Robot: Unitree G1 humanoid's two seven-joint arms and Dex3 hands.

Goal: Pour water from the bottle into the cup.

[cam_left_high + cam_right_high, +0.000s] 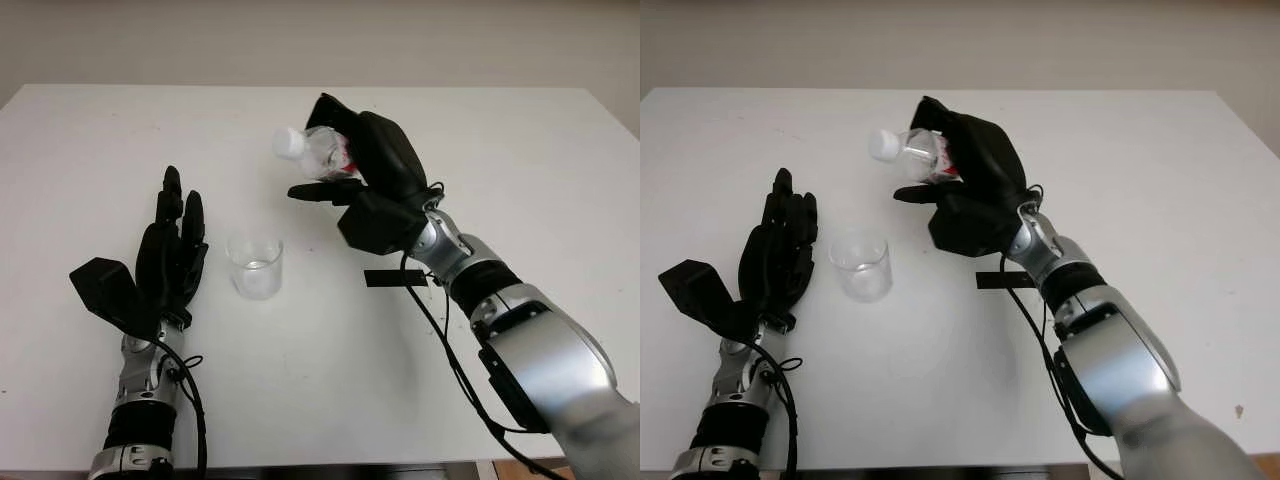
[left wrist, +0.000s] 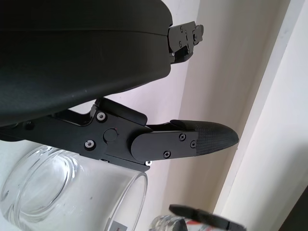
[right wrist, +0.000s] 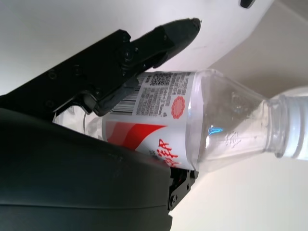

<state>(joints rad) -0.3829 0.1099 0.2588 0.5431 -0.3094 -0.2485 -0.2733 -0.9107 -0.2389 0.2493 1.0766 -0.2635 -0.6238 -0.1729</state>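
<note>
Gripping the tilted bottle (image 1: pixel 318 152), right hand (image 1: pixel 365 170) could miss the cup (image 1: pixel 256 265) beside left hand's (image 1: pixel 170 250) open fingers, spilling.

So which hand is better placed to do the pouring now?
The right hand: it already grasps the bottle, tilted with its capped neck toward the cup. The left hand is open beside the cup.
</note>
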